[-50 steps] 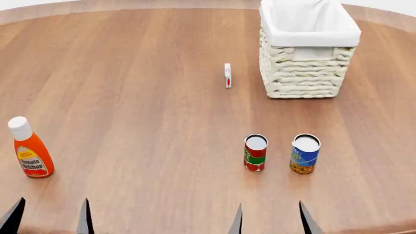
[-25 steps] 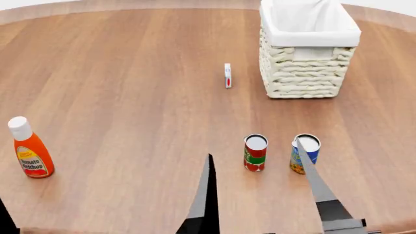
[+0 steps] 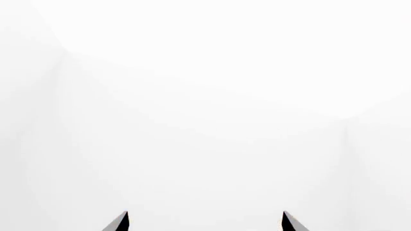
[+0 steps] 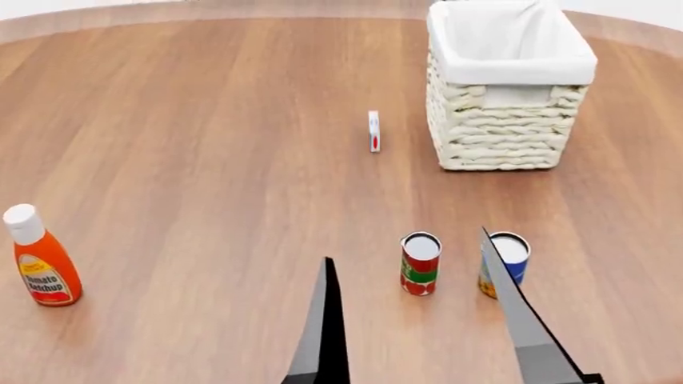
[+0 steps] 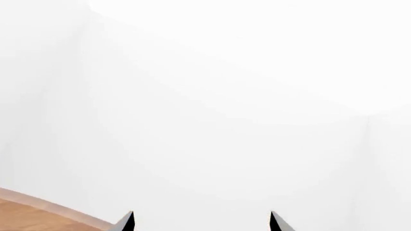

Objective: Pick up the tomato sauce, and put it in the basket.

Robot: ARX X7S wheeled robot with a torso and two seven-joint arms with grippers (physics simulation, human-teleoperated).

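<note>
Ketchup bottle (image 4: 37, 267): leave it; it stands at the bench (image 4: 192, 144) edge, well apart.
Right gripper (image 4: 411, 308): its jaws are spread wide, tips flanking the tomato sauce (image 4: 420, 263); judged from above, you should level and lower before closing.
Blue-and-yellow can (image 4: 505, 265): just beside the target, so keep the outer finger between the two.
Basket (image 4: 506, 88): far beyond, upright.
Left gripper (image 3: 204, 222): jaws parted, facing blank white; unseen from the head.
</note>
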